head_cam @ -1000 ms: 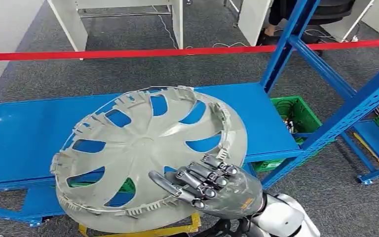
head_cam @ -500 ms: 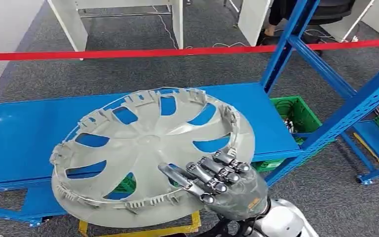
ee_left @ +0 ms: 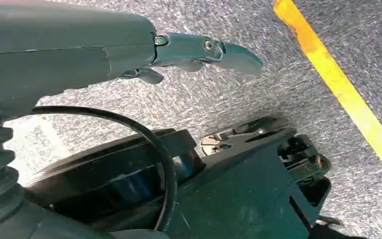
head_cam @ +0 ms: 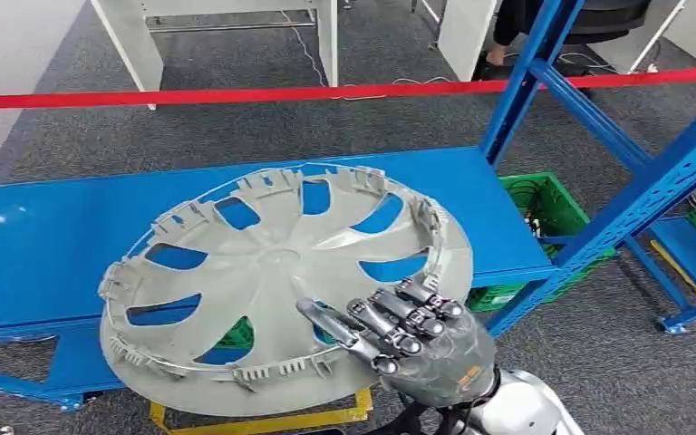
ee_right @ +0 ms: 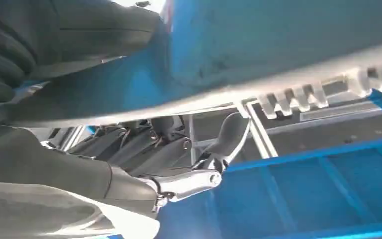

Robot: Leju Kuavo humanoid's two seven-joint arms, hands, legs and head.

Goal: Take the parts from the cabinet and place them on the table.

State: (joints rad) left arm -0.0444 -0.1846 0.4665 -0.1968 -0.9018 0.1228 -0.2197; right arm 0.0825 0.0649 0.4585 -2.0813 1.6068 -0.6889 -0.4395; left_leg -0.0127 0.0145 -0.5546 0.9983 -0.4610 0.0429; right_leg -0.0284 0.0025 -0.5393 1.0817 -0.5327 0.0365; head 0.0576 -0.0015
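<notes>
A large grey wheel cover (head_cam: 272, 272), inner side up with clips around its rim, hangs tilted over the front edge of the blue table (head_cam: 45, 245). My right hand (head_cam: 408, 340) grips its near right rim, fingers curled over the top and palm underneath. In the right wrist view, the fingers (ee_right: 149, 147) press against the upper side of the wheel cover's toothed rim (ee_right: 303, 89). My left hand (ee_left: 194, 50) hangs over the grey carpet with its fingers stretched out and nothing in it.
Blue rack posts (head_cam: 526, 82) rise at the right, with green crates (head_cam: 544, 204) on the floor beneath them. A red barrier tape (head_cam: 236, 93) crosses behind the table. White desk legs (head_cam: 131, 41) stand beyond it. A yellow frame (head_cam: 263, 421) sits low in front.
The wheel cover has tipped flatter and shifted slightly right over the table. My right hand moved with it, keeping its hold.
</notes>
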